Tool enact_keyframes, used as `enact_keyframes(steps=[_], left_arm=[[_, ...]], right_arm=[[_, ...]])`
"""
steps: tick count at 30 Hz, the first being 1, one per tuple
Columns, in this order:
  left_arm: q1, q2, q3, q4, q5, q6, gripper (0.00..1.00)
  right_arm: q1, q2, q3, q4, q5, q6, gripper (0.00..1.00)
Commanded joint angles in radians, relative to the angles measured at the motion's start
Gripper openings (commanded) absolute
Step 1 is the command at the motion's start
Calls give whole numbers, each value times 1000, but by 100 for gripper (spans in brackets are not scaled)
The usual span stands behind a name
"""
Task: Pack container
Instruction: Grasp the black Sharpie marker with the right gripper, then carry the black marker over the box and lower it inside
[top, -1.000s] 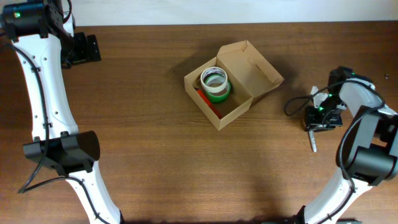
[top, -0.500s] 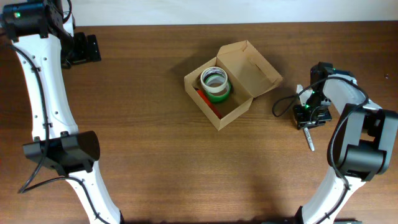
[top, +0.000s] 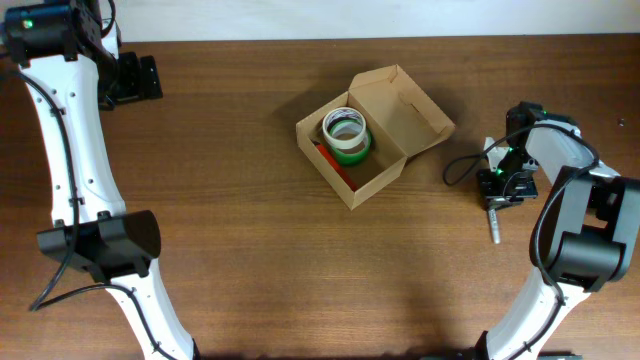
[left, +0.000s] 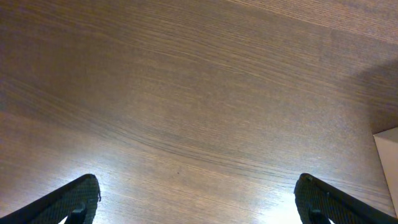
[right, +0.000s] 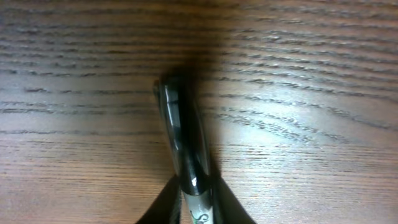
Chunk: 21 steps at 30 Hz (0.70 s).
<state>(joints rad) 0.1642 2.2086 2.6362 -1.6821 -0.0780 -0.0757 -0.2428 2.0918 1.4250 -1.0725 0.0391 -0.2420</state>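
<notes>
The container (top: 378, 178), a tan cardboard box, stands open mid-table with its flap lid (top: 405, 105) leaning back to the right. Inside lie a white tape roll (top: 344, 127) stacked on a green one and a red item (top: 330, 160). My right gripper (top: 497, 207) is to the right of the box, shut on a black-capped marker (top: 493, 230). In the right wrist view the marker (right: 185, 155) sits pinched between the fingers (right: 194, 208), low over the wood. My left gripper (top: 135, 78) is at the far left back, open and empty (left: 199, 186).
The brown wooden table (top: 250, 250) runs under everything. Both white arms rise from the front edge, left (top: 75, 200) and right (top: 580, 240). A black cable (top: 462, 170) loops beside the right gripper. A pale edge (left: 388, 155) shows at the right of the left wrist view.
My right gripper slid left toward the box with the marker, then eased back slightly; the marker now points toward the front edge. The left arm and box have not moved.
</notes>
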Motion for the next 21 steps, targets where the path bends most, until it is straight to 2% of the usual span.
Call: enact_keyframes(steps=[1, 5, 7, 14, 16, 21], left_arm=[[2, -8, -4, 2, 4, -13, 100], [2, -8, -4, 2, 4, -13, 100], [2, -8, -4, 2, 4, -13, 100], [2, -8, -4, 2, 3, -13, 100], [2, -8, -4, 2, 4, -13, 100], [2, -8, -4, 2, 4, -13, 100]], right_arm=[[-6, 58, 2, 14, -76, 13, 14], [-5, 52, 105, -38, -148, 14, 12], [-5, 48, 201, -97, -195, 15, 6], [21, 46, 696, -354, -236, 166, 4], [57, 46, 879, -432, -238, 172, 4], [186, 46, 1172, -527, -238, 173, 4]])
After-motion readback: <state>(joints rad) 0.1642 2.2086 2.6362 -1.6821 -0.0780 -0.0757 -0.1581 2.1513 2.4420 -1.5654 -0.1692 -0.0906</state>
